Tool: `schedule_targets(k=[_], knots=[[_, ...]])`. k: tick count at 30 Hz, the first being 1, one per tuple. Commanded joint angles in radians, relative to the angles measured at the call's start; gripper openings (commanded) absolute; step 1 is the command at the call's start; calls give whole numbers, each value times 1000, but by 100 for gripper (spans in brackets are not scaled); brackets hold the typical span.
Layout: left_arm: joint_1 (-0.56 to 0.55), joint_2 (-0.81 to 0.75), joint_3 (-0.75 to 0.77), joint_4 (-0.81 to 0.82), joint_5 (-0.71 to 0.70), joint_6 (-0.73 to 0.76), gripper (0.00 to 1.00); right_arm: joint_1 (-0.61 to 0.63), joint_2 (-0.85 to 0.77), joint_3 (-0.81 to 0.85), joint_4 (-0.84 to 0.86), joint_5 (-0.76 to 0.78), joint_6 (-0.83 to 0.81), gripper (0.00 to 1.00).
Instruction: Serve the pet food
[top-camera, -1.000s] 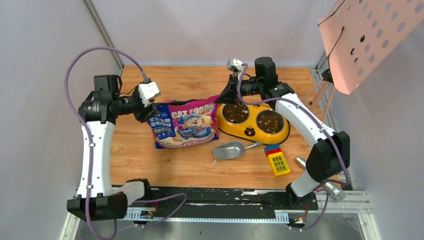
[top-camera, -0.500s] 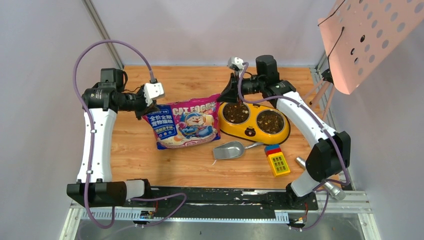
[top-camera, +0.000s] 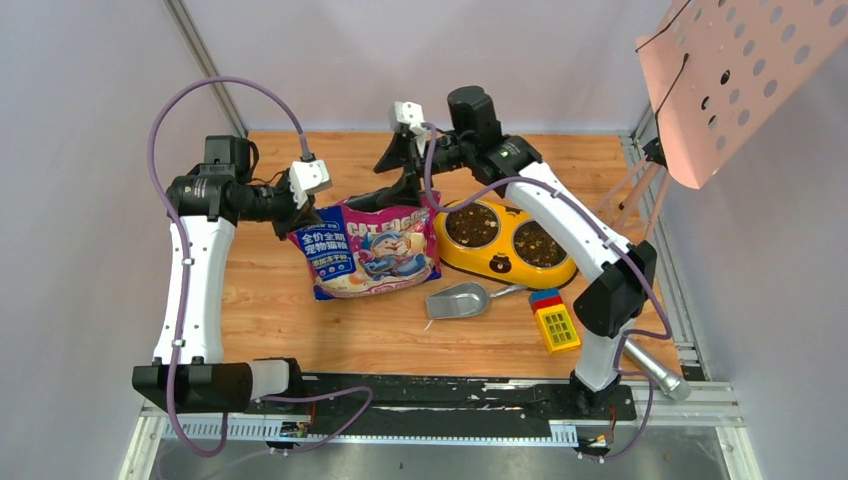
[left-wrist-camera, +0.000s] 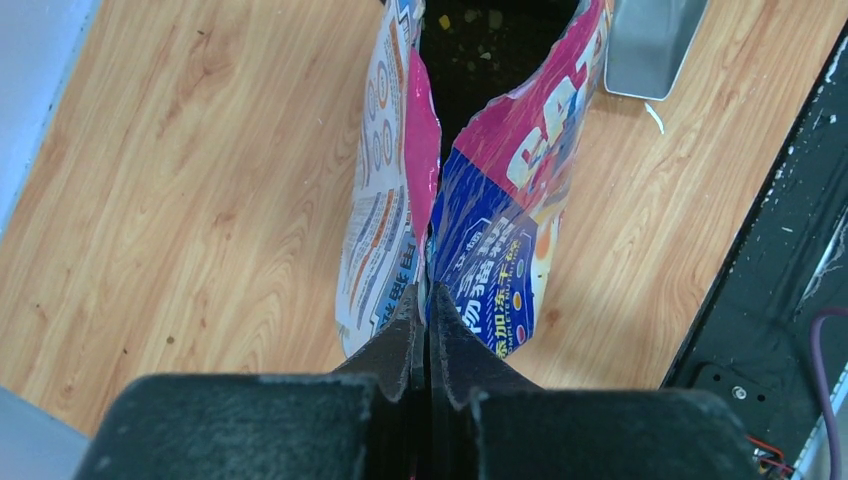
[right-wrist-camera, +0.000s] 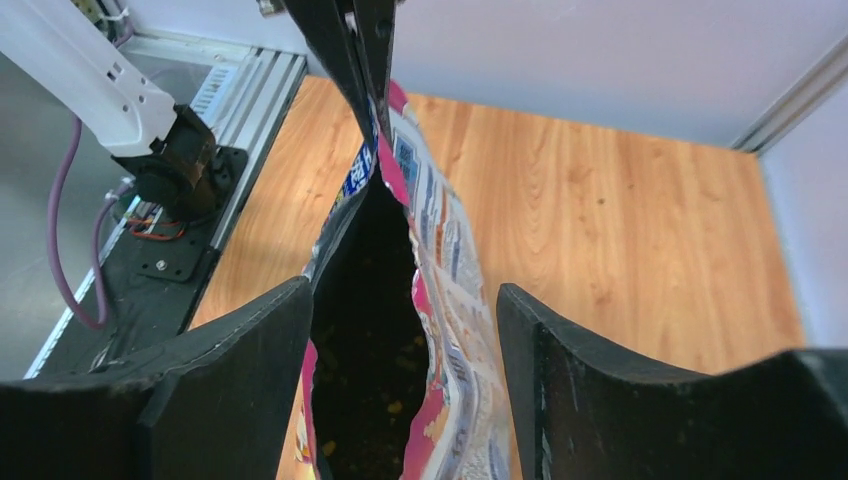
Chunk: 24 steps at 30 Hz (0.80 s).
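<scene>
Our left gripper (left-wrist-camera: 428, 318) is pinched tight on a corner of the cat food bag (top-camera: 372, 250). Our right gripper (right-wrist-camera: 405, 300) hangs wide open right over the bag's torn mouth. We see kibble (top-camera: 470, 226) in both bowls of the yellow feeder (top-camera: 505, 266) just beside the bag.

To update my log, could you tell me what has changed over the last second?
The right gripper let go of the cat food bag's right corner, swung left and is open over its mouth. The left gripper closed on the bag's corner; feeder and scoop did not move.
</scene>
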Motion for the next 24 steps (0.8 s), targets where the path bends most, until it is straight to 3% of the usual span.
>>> schedule_targets(k=[1,8,19,24], knots=[[-10,-30,43,81,55,-56,0,19,48,57,-92,-54,-65,70],[-10,-45,55,140,-143,-171,0,47,85,91,-171,-91,-72,74],[-10,-75,25,237,-190,-333,0,58,100,137,-254,-51,-123,74],[-10,-62,38,266,-224,-373,0,64,111,140,-264,-10,-115,65]])
